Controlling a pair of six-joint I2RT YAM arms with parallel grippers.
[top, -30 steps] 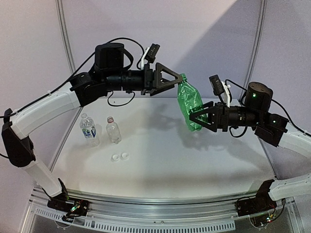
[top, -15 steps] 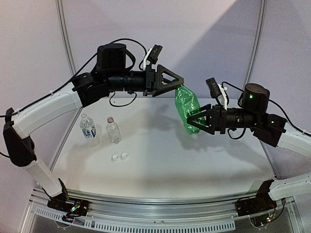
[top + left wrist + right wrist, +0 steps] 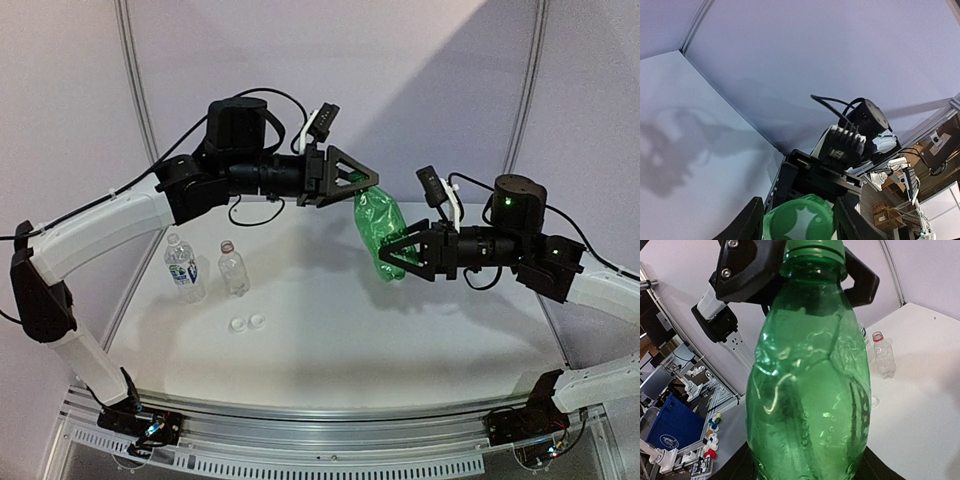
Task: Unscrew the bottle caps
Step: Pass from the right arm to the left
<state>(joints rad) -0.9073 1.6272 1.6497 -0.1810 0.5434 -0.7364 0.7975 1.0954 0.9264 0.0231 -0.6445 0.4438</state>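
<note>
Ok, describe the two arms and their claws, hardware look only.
The left arm and right arm have white shell links, black joints and round black motor housings. Each ends in a black triangular-framed claw, the left claw and right claw, with a small white-mounted camera on top. Black cables loop along them. A green light glows on the right arm.

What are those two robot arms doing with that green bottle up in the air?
They are working on its lid. The right gripper holds the green bottle by its body, up above the table. The left gripper is closing around the green cap, which is on the bottle. The two clear bottles stand on the table at the left, with two white caps lying loose in front of them.
</note>
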